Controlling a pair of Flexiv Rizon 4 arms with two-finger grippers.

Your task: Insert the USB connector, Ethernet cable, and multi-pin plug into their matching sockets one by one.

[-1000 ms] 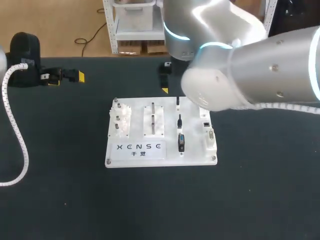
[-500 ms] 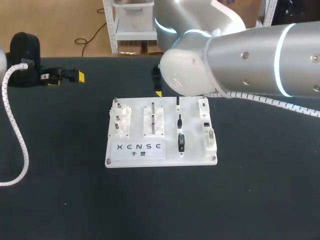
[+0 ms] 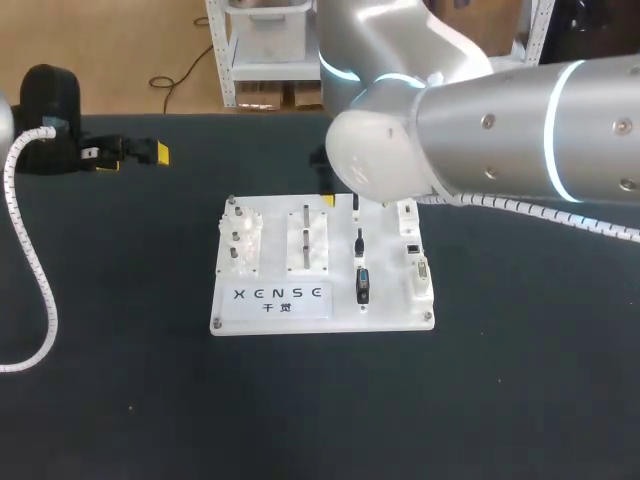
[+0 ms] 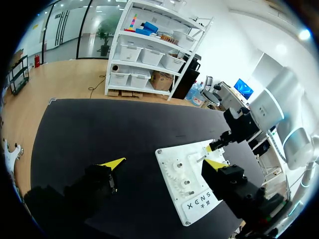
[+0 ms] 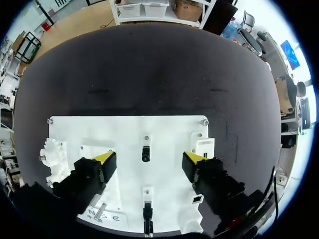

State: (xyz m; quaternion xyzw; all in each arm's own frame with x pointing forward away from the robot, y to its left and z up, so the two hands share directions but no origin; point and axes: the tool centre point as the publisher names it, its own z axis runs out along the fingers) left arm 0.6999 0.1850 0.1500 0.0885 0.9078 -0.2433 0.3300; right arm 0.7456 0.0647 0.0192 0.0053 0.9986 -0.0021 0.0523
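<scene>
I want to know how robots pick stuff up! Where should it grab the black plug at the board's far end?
Probably grip the plug by its two sides, from above: it seems to stand up from the board, and the open right gripper hangs over it, one finger each side.

So the right arm [image 3: 500,130] is slung in past the middle, right gripper [image 5: 149,159] pointing straight down with fingers spread wide. The left gripper [image 4: 164,163] is parked far left, fingers wide apart too.

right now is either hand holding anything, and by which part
Nothing is held. The right hand is open above the white board, a small black plug below the gap between its fingers, untouched. The left hand is open and empty too.
</scene>
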